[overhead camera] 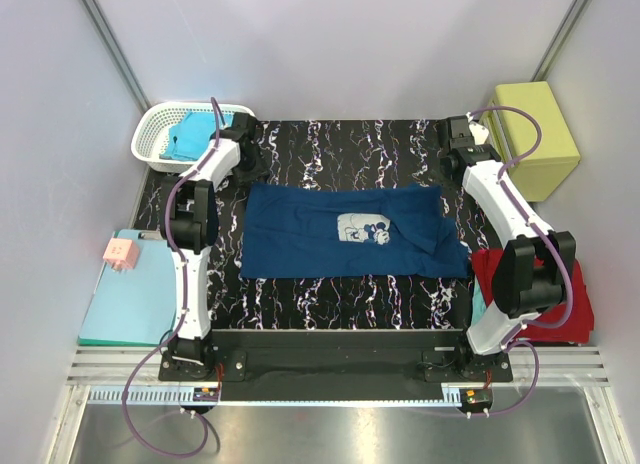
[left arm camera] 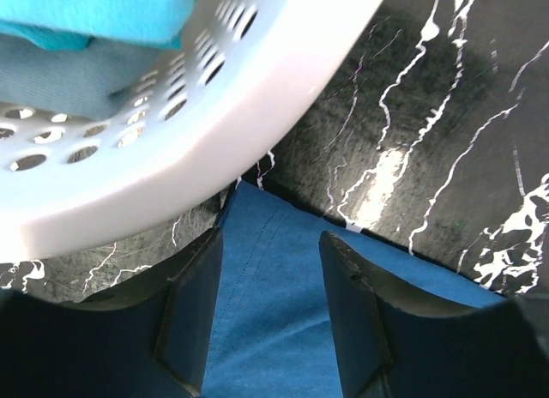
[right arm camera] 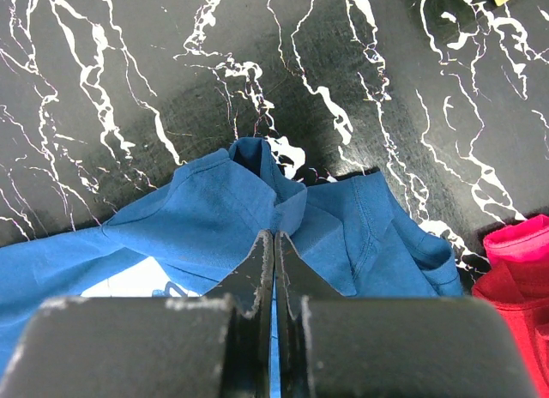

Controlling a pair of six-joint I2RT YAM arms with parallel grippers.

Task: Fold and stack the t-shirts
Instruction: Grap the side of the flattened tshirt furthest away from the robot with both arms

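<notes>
The navy t-shirt lies spread flat in the middle of the black marbled mat, its pale cartoon-mouse print facing up and its right end rumpled, with one flap folded back over the body. The left gripper hangs over the shirt's far left corner with its fingers apart and nothing between them, right beside the white perforated basket holding a turquoise t-shirt. The right gripper sits above the bunched far right corner, fingers pressed together with no cloth seen between them. A red t-shirt lies at the mat's right edge, a teal clipboard at its left.
</notes>
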